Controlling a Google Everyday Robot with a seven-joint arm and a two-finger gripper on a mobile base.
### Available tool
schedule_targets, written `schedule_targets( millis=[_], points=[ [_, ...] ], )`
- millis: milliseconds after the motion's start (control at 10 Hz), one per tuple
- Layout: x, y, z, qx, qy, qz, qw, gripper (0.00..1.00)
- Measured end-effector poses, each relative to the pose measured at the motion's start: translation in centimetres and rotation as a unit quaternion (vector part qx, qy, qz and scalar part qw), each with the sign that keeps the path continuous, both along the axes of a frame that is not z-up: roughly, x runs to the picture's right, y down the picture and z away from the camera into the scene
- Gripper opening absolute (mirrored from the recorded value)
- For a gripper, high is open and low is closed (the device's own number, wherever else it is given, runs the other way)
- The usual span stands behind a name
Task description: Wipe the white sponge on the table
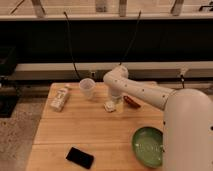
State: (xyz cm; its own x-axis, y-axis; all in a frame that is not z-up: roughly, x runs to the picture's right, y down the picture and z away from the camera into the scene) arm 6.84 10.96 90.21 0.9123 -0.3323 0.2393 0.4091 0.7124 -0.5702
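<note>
One view covers the whole scene, so everything below comes from it. The arm [145, 91] reaches in from the right, bends at a pale elbow and drops straight down, putting the hand [116, 102] low over the middle of the back half of the wooden surface [75, 127]. The white sponge [109, 106] lies flat on the surface right at the hand's left edge, touching it or very nearly so. I cannot tell whether the hand is spread, pressed together or pinching the sponge, because the wrist covers that part.

Around it are a translucent cup [87, 88] behind and to the left, and a white bottle [60, 98] lying further left. A reddish object [131, 101] sits just right of the hand. A green plate [149, 146] and a black phone [80, 157] lie near the front edge, well apart from the sponge.

As for progress, the hand is low by the sponge, but whether the approach is finished and a grip or downward press is secured is unclear. No smear or trail shows on the planks, so I would judge the wiping stroke itself to be mostly or wholly still to do. The open stretch in front of the sponge gives room for it.
</note>
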Motion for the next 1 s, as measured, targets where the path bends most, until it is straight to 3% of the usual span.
schedule_targets(
  millis=[200,400,600,800,1000],
  points=[
    [-0.1,0.2,0.1,-0.001,0.003,-0.005,1.0000,0.80],
    [-0.7,0.4,0.3,-0.003,0.002,-0.007,1.0000,0.71],
    [-0.8,0.7,0.5,-0.006,0.004,-0.006,1.0000,0.50],
    [-1.0,1.0,0.6,-0.007,0.004,-0.010,0.9999,0.36],
    [-1.3,1.4,0.2,-0.007,0.004,-0.017,0.9998,0.15]
  ],
)
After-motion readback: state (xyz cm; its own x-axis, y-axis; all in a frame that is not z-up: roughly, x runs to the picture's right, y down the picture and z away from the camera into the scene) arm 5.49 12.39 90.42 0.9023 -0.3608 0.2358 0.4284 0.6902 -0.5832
